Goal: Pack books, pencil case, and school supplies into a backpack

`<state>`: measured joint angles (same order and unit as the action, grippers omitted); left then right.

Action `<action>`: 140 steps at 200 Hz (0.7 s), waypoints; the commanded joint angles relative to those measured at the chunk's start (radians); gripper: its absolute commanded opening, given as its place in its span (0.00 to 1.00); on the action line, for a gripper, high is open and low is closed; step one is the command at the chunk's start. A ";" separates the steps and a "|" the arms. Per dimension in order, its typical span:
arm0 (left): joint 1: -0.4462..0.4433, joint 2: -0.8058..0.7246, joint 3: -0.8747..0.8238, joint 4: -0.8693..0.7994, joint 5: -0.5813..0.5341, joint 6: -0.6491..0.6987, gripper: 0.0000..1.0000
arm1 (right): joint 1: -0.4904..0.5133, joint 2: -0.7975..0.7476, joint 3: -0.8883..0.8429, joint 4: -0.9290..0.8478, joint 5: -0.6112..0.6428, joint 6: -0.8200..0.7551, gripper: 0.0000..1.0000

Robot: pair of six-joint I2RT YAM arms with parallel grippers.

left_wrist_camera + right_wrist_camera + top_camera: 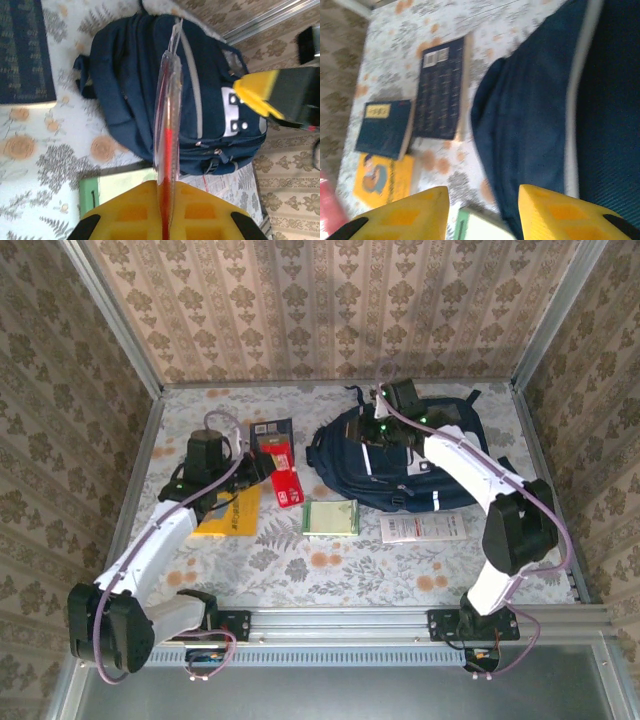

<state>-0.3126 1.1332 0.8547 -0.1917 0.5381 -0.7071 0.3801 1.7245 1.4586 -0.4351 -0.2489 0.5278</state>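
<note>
Left of the backpack [340, 465], left jaws pinch the red packet [167, 145] tight. Right jaws just gape empty above it.

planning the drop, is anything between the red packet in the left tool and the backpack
Nothing visible lies between the red packet, clamped in the left tool, and the backpack. The right tool hangs open over the backpack and could crowd the drop. Whether the backpack's mouth is open is unclear.
</note>
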 commanded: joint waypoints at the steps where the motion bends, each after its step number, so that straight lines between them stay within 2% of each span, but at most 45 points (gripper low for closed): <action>1: 0.008 0.022 0.073 0.012 -0.040 0.060 0.00 | -0.025 0.078 0.088 -0.123 0.109 -0.029 0.42; 52: 0.016 0.064 0.047 0.041 -0.051 0.071 0.00 | -0.033 0.244 0.261 -0.244 0.099 -0.063 0.41; 84: 0.035 0.071 0.014 0.089 -0.004 0.022 0.00 | -0.029 0.333 0.336 -0.273 0.039 -0.061 0.33; 140: 0.035 0.079 0.021 0.097 0.024 0.005 0.00 | -0.022 0.404 0.341 -0.285 0.065 -0.071 0.25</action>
<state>-0.2806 1.2045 0.8726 -0.1368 0.5266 -0.6842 0.3527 2.0979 1.7725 -0.6712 -0.1905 0.4728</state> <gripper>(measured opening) 0.067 0.277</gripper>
